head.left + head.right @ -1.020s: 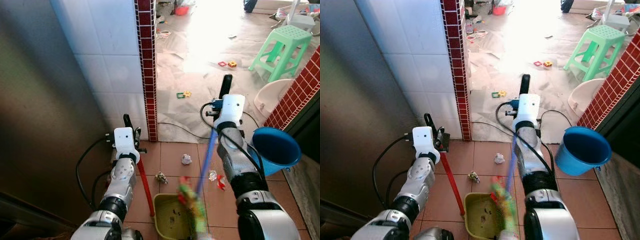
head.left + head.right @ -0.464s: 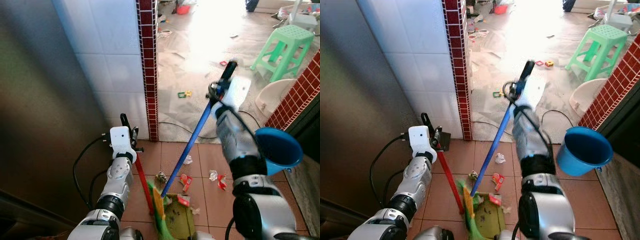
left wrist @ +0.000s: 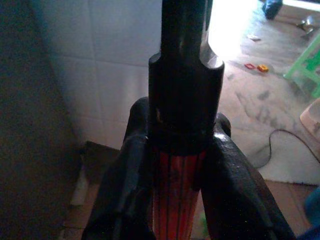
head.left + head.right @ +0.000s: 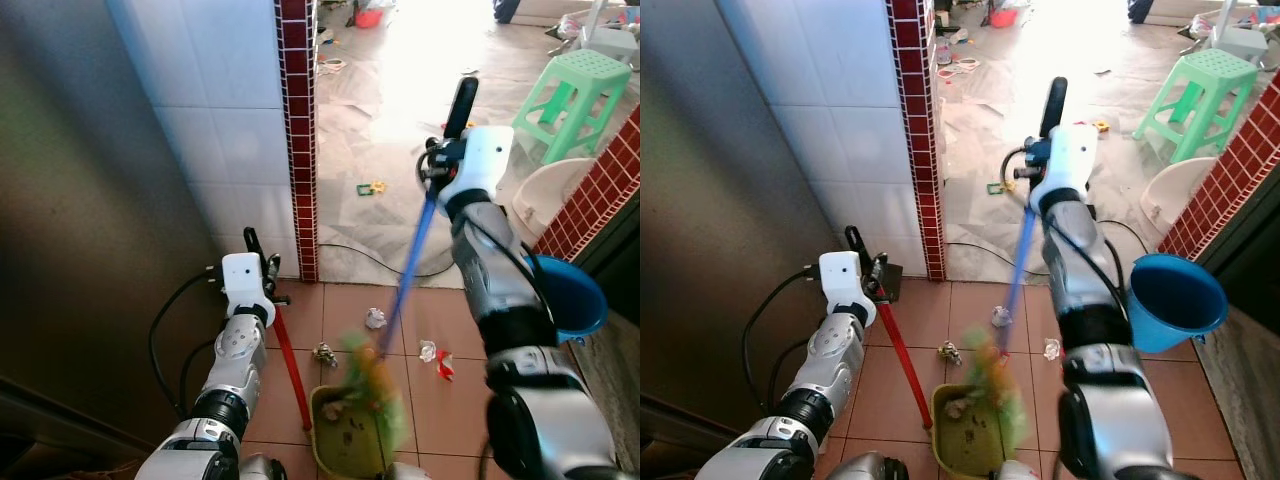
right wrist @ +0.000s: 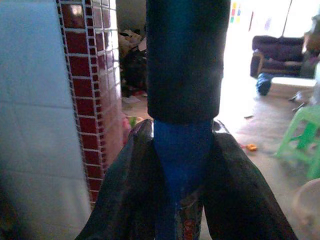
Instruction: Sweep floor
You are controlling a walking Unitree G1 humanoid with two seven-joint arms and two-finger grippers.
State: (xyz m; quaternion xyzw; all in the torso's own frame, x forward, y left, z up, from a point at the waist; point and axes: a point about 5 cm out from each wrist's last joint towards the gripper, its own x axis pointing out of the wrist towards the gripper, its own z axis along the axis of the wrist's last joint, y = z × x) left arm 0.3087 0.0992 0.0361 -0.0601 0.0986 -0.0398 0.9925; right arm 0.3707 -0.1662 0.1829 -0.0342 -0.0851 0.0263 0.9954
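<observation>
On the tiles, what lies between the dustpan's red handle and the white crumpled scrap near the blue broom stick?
In the left eye view, one small dark crumpled scrap lies between the red handle and the white scrap; otherwise bare tile.

The robot's silver left arm reaches forward and low, its left gripper (image 3: 181, 165) with two long black fingers (image 3: 125, 190) pressed against either side of a red pole with a black grip (image 3: 180, 175). The silver right arm is raised higher and stretched further ahead, its right gripper (image 5: 182, 165) clamped with both black fingers (image 5: 235, 190) around a blue pole with a black end cap (image 5: 182, 145).
</observation>
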